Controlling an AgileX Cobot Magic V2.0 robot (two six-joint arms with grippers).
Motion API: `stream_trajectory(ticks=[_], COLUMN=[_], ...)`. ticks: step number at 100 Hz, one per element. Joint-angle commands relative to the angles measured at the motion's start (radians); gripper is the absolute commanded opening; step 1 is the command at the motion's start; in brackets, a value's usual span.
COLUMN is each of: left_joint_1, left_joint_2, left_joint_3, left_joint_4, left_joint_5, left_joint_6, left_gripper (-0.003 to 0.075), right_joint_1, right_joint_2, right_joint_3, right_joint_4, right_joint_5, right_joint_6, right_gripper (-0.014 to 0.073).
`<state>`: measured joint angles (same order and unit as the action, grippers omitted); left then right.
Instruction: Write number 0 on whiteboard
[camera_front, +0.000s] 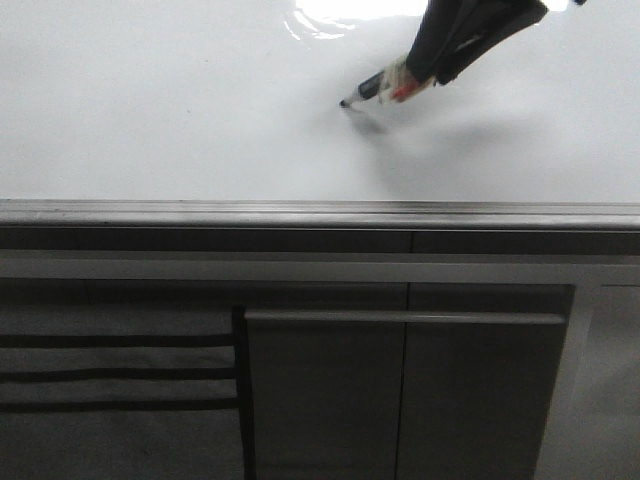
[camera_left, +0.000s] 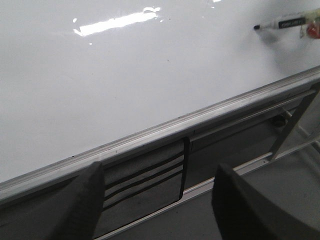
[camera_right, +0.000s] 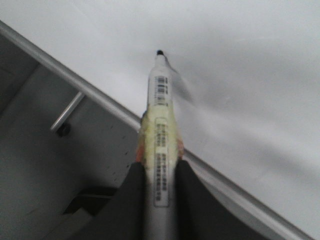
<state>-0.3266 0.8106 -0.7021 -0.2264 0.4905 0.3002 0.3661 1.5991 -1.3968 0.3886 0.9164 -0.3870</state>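
Right end effector (camera_right: 159, 200), marker (camera_right: 160, 145) label unreadable

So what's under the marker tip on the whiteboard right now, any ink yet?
Under the marker tip the whiteboard shows only bare white surface and the marker's shadow; no stroke of the number 0 is visible. The spot directly beneath the tip is covered, so contact is unclear.

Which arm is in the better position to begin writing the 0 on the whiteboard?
The right arm. Its gripper is shut on the marker, with the tip at the whiteboard. The left gripper is open, holds nothing, and sits off the board near its edge.
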Motion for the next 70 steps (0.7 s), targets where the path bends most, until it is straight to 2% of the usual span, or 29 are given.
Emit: stream_trajectory(ticks=[1, 10, 28, 45, 54, 60, 70], left_joint_1=[0.005, 0.005, 0.005, 0.005, 0.005, 0.005, 0.001], left_joint_2=[0.0, 0.0, 0.0, 0.0, 0.0, 0.0, 0.0], left_joint_3=[-0.025, -0.025, -0.025, -0.025, -0.025, -0.025, -0.025], left_joint_4=[-0.019, -0.017, -0.013, -0.013, -0.013, -0.013, -0.024], left_joint_5=[-0.071, -0.071, -0.071, -0.071, -0.069, -0.069, -0.059], left_joint_6=[-0.009, -0.009, -0.007, -0.007, -0.005, 0.003, 0.05], left_gripper=[0.0428, 0.0428, 0.0428, 0.0428, 0.0428, 0.0428, 0.0428], right_joint_1=[-0.011, -0.049, -0.086, -0.022, 0.012, 0.037, 0.054], right_joint_2=[0.023, 0.028, -0.024, -0.022, -0.024, -0.046, -0.131], right_joint_3=[-0.047, -0.047, -0.105, -0.152, -0.152, -0.126, -0.022], right_joint_4=[-0.033, -0.054, 0.0, 0.002, 0.002, 0.002, 0.002], right_joint_5=[0.058, 0.095, 0.029, 0.002, 0.096, 0.166, 0.127], right_joint_6=[0.003, 0.025, 0.02, 0.008, -0.022, -0.079, -0.123], right_gripper=[-0.0047, -0.0047, -0.0047, -0.0047, -0.0047, -0.0047, -0.0047])
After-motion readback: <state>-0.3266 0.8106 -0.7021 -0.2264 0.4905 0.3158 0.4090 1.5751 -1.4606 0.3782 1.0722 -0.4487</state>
